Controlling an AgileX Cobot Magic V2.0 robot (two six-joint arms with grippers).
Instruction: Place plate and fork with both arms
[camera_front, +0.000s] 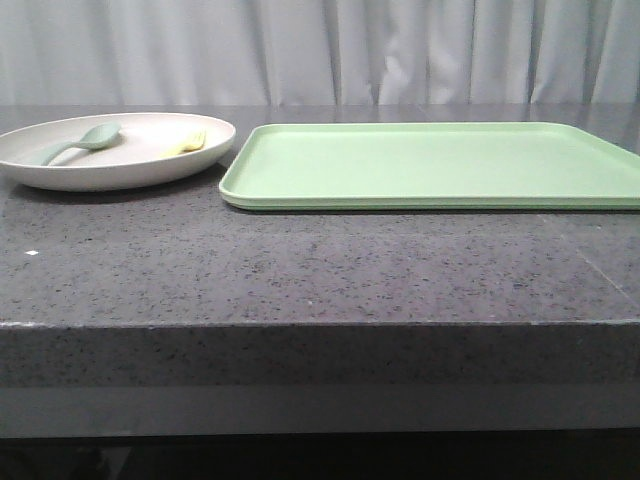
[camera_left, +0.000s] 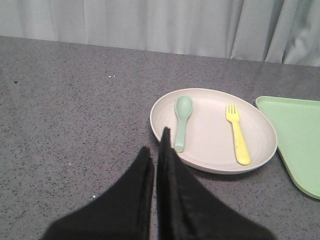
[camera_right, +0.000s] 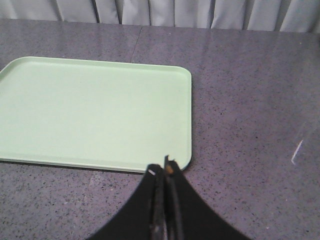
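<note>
The off-white plate (camera_front: 130, 165) lies at the back left of the table, also in the left wrist view (camera_left: 210, 150). On it lie the pale-yellow fork (camera_front: 186, 143) (camera_left: 238, 135) and a teal spoon (camera_front: 80, 143) (camera_left: 182, 120). My left gripper (camera_left: 156, 142) is shut and empty, held well above the table in front of the plate. My right gripper (camera_right: 164, 169) is shut and empty, held well above the table in front of the light-green tray (camera_right: 95, 112). Neither gripper shows in the front view.
The rectangular light-green tray (camera_front: 430, 165) lies to the right of the plate, nearly touching it, with nothing on it. The table is dark speckled stone (camera_front: 320, 270) with a grey curtain behind. The tray's corner shows in the left wrist view (camera_left: 300, 145).
</note>
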